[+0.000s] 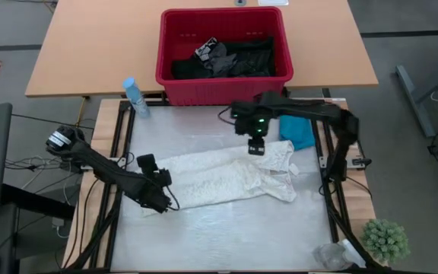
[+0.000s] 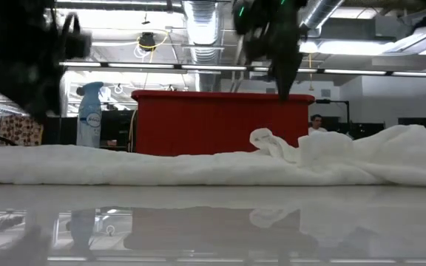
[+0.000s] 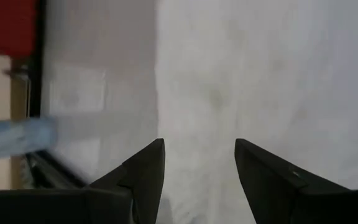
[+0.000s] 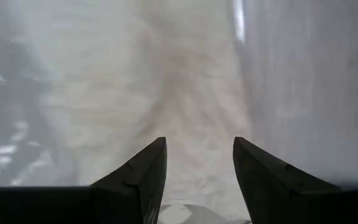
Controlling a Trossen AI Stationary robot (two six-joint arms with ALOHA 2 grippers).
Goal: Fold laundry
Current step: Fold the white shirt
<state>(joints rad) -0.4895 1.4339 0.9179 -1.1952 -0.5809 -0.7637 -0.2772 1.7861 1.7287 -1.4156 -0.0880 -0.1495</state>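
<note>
A white lacy garment (image 1: 226, 176) lies stretched across the middle of the table, flat at its left end and bunched into a small heap (image 2: 272, 140) at its right end. My left gripper (image 1: 161, 202) hangs open just over the garment's left end, its fingers (image 3: 148, 174) clear of the cloth (image 3: 260, 74). High above the right end, my right gripper (image 1: 257, 148) points down and is open with nothing between its fingers (image 4: 145, 174). A teal garment (image 1: 299, 131) lies at the table's far right. Black garments (image 1: 234, 57) sit in the red basket (image 1: 223, 90).
The red basket stands at the table's far edge, and a pale blue spray bottle (image 1: 135, 97) stands to its left. A small green plant (image 1: 385, 240) and a clear plastic item (image 1: 333, 255) are at the near right corner. Bare table shows in front of the garment.
</note>
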